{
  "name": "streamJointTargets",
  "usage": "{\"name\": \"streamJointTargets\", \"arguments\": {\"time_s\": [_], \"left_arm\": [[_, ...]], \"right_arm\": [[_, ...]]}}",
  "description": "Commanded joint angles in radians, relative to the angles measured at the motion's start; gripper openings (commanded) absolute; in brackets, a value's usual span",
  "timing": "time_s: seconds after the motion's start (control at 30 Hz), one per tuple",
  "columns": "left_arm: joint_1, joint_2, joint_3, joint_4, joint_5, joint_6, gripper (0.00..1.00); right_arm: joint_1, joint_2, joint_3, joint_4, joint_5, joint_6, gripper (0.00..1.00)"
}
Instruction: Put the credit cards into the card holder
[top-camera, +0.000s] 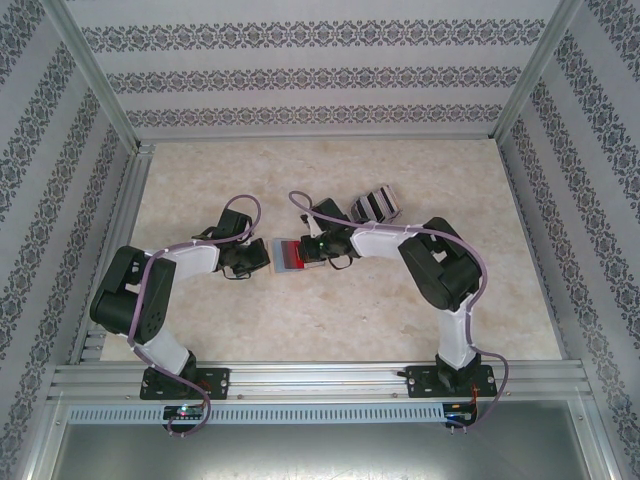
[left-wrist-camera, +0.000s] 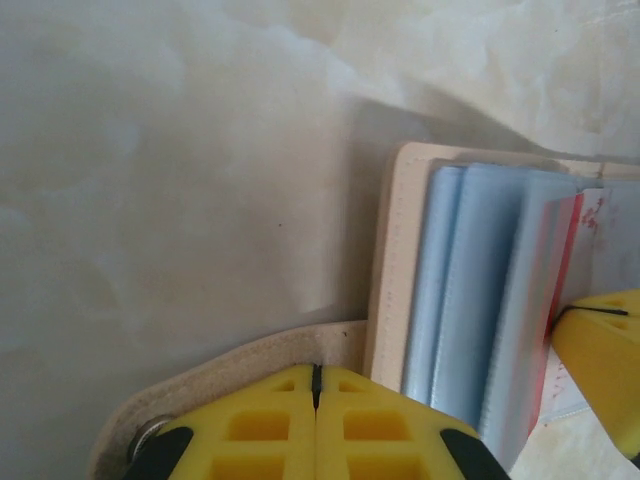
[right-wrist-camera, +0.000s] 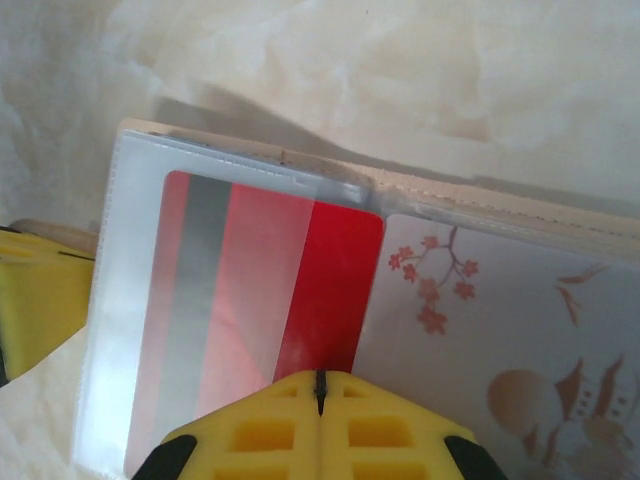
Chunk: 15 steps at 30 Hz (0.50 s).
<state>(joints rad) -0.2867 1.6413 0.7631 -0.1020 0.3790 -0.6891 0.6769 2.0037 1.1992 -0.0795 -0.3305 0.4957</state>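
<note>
The card holder (top-camera: 290, 255) lies open mid-table, with a beige cover (left-wrist-camera: 392, 250) and clear sleeves (left-wrist-camera: 470, 290). A red card (right-wrist-camera: 330, 280) with a grey stripe sits partly inside the left sleeve (right-wrist-camera: 130, 300), its right end still bare. My right gripper (right-wrist-camera: 320, 378) is shut, its tips against the card's near edge, something thin between them. My left gripper (left-wrist-camera: 316, 372) is shut too, tips resting on the holder's beige closing flap (left-wrist-camera: 230, 365). A card with a blossom print (right-wrist-camera: 500, 330) fills the neighbouring sleeve.
A small fan of striped cards (top-camera: 375, 205) lies on the marble table (top-camera: 200, 180) just beyond the right arm. Patterned walls enclose the table on three sides. The other gripper's yellow finger (left-wrist-camera: 600, 350) shows at the holder's far edge.
</note>
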Motion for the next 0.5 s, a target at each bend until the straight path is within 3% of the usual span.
{"name": "streamJointTargets", "arguments": {"time_s": [0.0, 0.47], "left_arm": [[-0.001, 0.038, -0.027, 0.002, 0.008, -0.009, 0.04], [-0.001, 0.048, -0.029, 0.026, 0.029, -0.021, 0.02]], "right_arm": [[0.019, 0.038, 0.047, -0.041, -0.001, -0.024, 0.06], [0.039, 0.047, 0.087, -0.045, -0.051, -0.019, 0.08]]}}
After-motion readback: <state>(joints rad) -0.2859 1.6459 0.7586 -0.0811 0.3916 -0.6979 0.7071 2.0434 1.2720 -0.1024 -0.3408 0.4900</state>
